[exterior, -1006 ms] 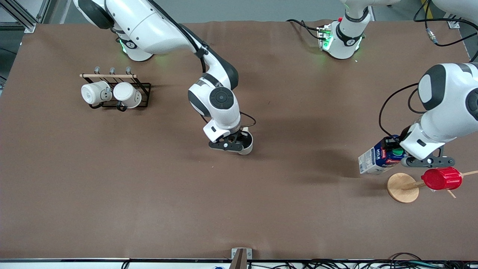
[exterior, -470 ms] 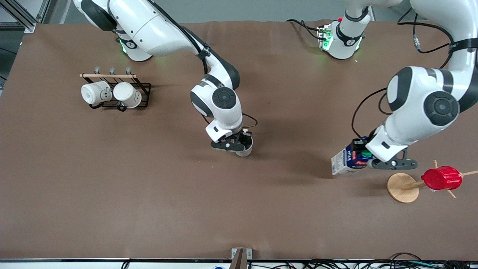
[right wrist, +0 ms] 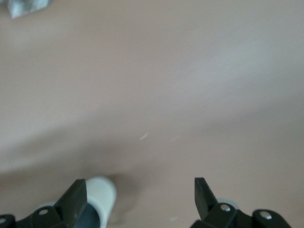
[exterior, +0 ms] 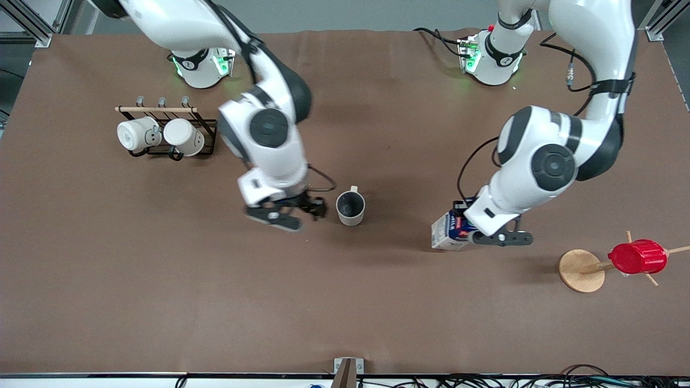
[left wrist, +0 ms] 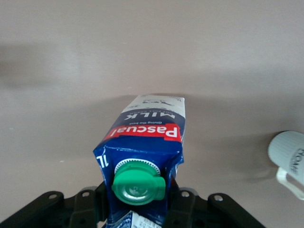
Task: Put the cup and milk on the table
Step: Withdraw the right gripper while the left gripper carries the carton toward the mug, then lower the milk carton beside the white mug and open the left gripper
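The off-white cup (exterior: 350,208) with a dark grey inside stands upright on the brown table (exterior: 161,280), free of any gripper. My right gripper (exterior: 307,209) is open and empty, beside the cup toward the right arm's end. In the right wrist view the cup (right wrist: 99,199) is partly hidden behind one finger (right wrist: 76,199) of the open gripper (right wrist: 140,192). My left gripper (exterior: 474,233) is shut on the gabled top of the milk (exterior: 447,231), low over the table, toward the left arm's end from the cup. The left wrist view shows the milk (left wrist: 142,137) in the gripper (left wrist: 137,209) and the cup (left wrist: 289,154).
A black wire rack (exterior: 207,134) with two white mugs stands toward the right arm's end. A red cup (exterior: 637,257) hangs on a wooden stand with a round base (exterior: 579,272) near the left arm's end. A small fixture (exterior: 345,369) sits at the table's front edge.
My right gripper has let go of the cup and drawn away toward the right arm's end. My left arm has carried the milk from beside the wooden stand toward the cup.
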Action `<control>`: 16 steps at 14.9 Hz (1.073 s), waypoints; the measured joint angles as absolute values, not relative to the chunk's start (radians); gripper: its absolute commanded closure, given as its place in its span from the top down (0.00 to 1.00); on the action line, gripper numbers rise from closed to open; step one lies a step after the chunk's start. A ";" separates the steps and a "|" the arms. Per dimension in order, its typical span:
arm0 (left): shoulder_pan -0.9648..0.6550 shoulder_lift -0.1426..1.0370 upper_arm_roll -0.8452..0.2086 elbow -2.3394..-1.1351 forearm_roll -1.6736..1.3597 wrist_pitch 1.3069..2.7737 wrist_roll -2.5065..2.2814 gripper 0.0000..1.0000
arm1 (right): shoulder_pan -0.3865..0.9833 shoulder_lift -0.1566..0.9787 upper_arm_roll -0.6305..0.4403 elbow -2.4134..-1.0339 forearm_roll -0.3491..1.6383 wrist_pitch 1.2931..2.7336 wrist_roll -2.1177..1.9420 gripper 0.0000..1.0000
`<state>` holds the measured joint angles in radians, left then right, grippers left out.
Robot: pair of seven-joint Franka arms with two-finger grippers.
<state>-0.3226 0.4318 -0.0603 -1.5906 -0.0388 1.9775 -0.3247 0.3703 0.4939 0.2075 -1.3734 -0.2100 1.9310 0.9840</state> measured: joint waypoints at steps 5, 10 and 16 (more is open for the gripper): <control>-0.377 0.456 -0.060 -1.538 -0.053 1.978 -0.402 0.03 | 0.065 0.287 0.205 -1.378 -0.208 1.739 0.675 1.00; -0.441 0.475 -0.060 -1.505 -0.058 1.977 -0.495 0.03 | -0.012 0.179 0.096 -1.381 -0.092 1.608 0.395 1.00; -0.518 0.505 -0.060 -1.488 -0.058 1.972 -0.555 0.03 | -0.012 0.098 -0.024 -1.389 -0.037 1.481 0.146 1.00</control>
<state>-0.5179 0.5047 -0.0603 -1.4875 -0.0582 1.9724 -0.5550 -0.0124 0.0979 -0.0235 -1.3889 -0.0373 1.4808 0.1460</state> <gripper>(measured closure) 0.590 0.000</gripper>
